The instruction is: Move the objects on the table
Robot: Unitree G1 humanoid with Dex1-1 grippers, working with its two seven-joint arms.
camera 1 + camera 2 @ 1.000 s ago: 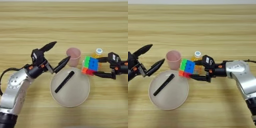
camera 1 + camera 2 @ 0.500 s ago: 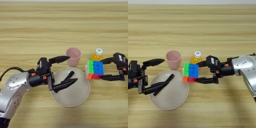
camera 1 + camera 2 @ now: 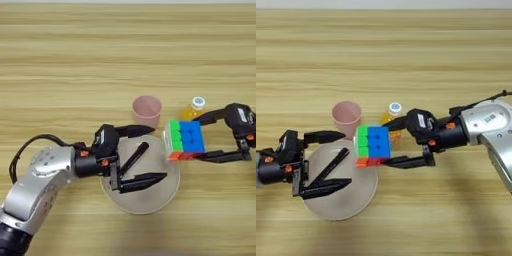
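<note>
Two hands: both over the light wooden plank surface [image 3: 60, 60].
Right hand [image 3: 390, 141]: clamps multicoloured puzzle cube [image 3: 373, 146] at round beige plate's [image 3: 150, 202] edge.
Left hand [image 3: 145, 155]: spread wide well above black stick [image 3: 134, 157] on plate.
Small orange bottle, white cap [image 3: 392, 114]: upright behind cube, beside pink cup [image 3: 347, 117].

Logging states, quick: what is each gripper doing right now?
Left gripper: open, held above the black pen and the plate.
Right gripper: holding the puzzle cube.

Bottle [image 3: 391, 116] lower body hidden behind right claw [image 3: 390, 141] finger; cube [image 3: 372, 146] covers plate [image 3: 341, 210] rim.
</note>
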